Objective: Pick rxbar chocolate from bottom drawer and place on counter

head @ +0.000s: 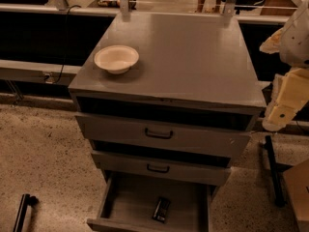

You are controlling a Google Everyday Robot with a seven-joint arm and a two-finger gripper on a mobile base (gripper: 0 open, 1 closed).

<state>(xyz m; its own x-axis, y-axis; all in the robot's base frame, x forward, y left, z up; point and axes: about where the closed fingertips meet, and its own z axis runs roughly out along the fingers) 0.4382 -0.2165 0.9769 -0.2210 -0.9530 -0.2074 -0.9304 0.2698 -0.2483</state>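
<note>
The rxbar chocolate [161,209], a small dark bar with pale markings, lies flat on the floor of the open bottom drawer [126,203], right of its middle and near the front. The counter [188,57] is the grey metal top of the cabinet. My gripper [279,114], pale cream, hangs at the right edge of the view beside the cabinet's right front corner, well above the height of the counter. It is well above and to the right of the bar and holds nothing that I can see.
A white bowl [116,58] stands on the counter's left front part. Two shallower drawers with black handles [159,134] [158,168] stick out slightly above the bottom drawer. A black post [273,170] and a box [297,192] stand on the speckled floor at right.
</note>
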